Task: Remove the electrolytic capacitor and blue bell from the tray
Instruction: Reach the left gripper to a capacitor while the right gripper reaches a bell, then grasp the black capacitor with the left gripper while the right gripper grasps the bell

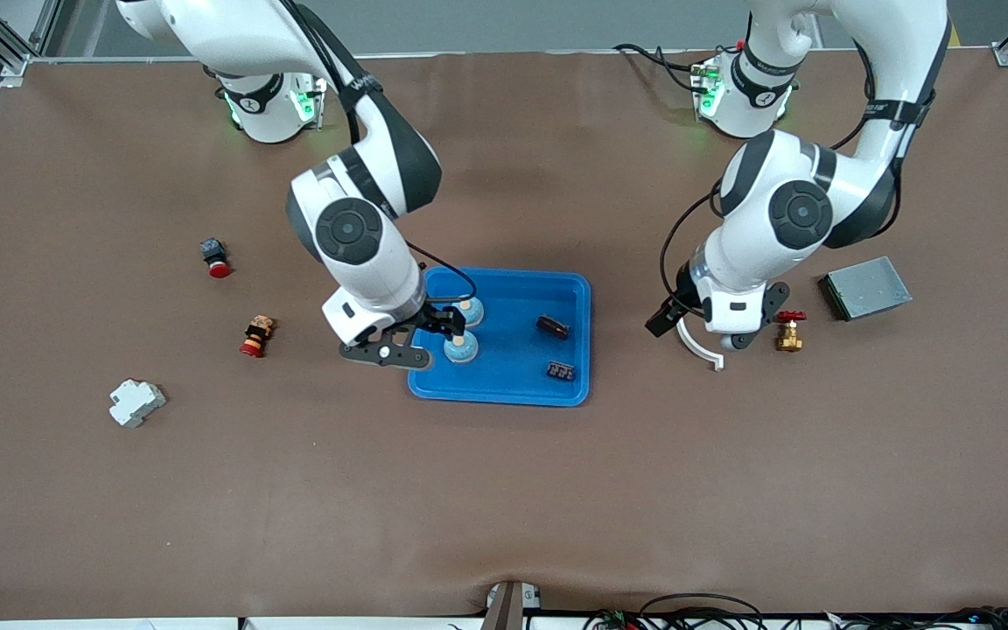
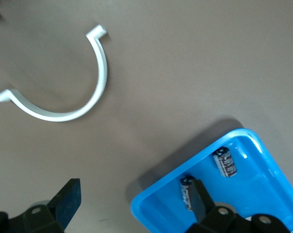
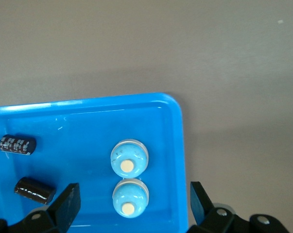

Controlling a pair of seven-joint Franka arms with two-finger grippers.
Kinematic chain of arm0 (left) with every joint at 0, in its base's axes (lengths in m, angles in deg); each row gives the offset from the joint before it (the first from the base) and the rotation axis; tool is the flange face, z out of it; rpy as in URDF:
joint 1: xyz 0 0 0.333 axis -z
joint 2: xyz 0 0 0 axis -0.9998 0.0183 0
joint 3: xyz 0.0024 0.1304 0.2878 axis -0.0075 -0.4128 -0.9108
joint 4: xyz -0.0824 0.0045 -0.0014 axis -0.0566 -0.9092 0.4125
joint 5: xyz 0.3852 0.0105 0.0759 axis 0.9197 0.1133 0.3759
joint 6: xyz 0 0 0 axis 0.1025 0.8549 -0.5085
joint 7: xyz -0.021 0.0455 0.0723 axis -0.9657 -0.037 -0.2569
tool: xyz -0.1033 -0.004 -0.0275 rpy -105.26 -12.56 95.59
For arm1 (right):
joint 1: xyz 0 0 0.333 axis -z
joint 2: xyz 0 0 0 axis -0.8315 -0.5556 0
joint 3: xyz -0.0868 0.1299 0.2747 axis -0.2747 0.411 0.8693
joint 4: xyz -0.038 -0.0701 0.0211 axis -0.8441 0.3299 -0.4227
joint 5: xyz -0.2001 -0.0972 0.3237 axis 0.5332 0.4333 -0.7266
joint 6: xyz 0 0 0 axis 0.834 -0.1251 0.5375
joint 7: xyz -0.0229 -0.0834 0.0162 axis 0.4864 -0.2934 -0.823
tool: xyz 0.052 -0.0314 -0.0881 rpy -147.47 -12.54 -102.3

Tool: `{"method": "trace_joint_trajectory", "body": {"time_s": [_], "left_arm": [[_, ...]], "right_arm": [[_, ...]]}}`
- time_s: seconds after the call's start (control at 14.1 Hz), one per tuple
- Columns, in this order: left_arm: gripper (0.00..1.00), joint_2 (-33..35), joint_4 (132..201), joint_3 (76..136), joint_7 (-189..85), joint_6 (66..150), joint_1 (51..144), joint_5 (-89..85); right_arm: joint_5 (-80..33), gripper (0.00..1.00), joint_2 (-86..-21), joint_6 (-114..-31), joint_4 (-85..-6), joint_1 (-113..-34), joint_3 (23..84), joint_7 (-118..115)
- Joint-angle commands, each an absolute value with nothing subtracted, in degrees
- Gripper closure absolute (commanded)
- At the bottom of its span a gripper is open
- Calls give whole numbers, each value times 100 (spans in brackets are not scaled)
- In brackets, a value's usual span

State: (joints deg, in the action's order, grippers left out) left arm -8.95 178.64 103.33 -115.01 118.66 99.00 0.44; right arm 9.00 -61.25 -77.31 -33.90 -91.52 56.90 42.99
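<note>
- In the blue tray [image 1: 574, 289]: two bells [image 1: 461, 347], two capacitors [image 1: 552, 327]; right gripper [image 1: 447, 328] spread above the bells.
- Left gripper [image 1: 705, 337], fingers apart, over a white clip [image 1: 698, 348].
- Around, on brown table [image 1: 504, 490]: brass valve [image 1: 789, 331], metal box [image 1: 864, 287], red buttons [image 1: 256, 336], white block [image 1: 136, 402].

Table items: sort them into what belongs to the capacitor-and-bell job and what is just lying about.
Job:
- blue tray
- two bells in the tray
- two capacitors in the tray

Lying about:
- white clamp
- brass valve
- grey box
- two red buttons
- white breaker
</note>
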Motion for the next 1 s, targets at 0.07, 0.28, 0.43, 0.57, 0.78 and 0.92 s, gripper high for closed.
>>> {"method": "trace_joint_trajectory", "body": {"time_s": [0.07, 0.28, 0.43, 0.57, 0.78, 0.92], "left_arm": [[0, -488, 17881, 10353, -12083, 12444, 10222, -63], [6, -207, 17899, 10344, -12416, 12760, 10371, -45], [12, -84, 17899, 10344, -12583, 12936, 10433, -45], [19, 83, 17873, 10353, -12934, 13208, 10547, -54], [29, 399, 17846, 10344, -13567, 13665, 10811, -45], [32, 488, 17820, 10344, -13700, 13763, 10978, -45]], "right_arm": [[875, 0, -6609, -8327, -3291, -9290, 5622, 4244], [884, 0, -6759, -8425, -3282, -9264, 5622, 3719], [884, 0, -6838, -8425, -3282, -9229, 5622, 3498], [893, 0, -6944, -8469, -3282, -9220, 5622, 3462], [893, 0, -7251, -8845, -3238, -9272, 5622, 3453], [884, 0, -7366, -9014, -3238, -9290, 5622, 3444]]}}
